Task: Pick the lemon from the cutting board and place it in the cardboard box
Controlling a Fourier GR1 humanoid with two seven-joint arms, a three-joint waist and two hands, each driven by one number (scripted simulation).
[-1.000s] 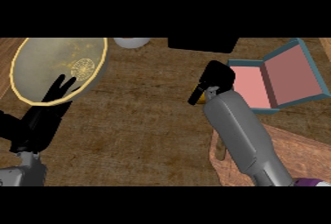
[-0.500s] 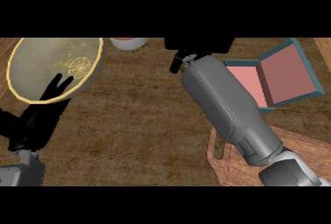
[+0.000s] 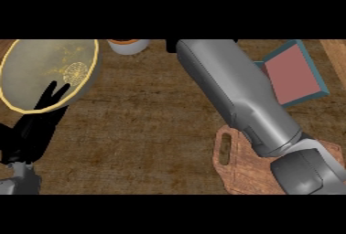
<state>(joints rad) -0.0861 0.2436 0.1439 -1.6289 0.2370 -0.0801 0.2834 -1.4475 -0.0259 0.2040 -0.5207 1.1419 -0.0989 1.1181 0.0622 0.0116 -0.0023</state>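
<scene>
Left hand (image 3: 42,114) just rests with fingers straight over the near edge of the plate (image 3: 20,59) at far left. The right forearm (image 3: 236,96) stretches far across the desk (image 3: 148,128); its hand's out of view, so no telling its state. Lemon isn't visible, neither on the cutting board (image 3: 233,169) near right nor elsewhere. Open box (image 3: 294,75) sits just right of that arm.

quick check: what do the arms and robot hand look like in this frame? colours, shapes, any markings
Right forearm: smooth grey casing, rounded and blocky, with seam lines and a darker grey joint segment near the lower edge; its hand is out of view. Left robot hand: black, slim fingers, on a grey wrist segment. No cables or markings visible.
</scene>
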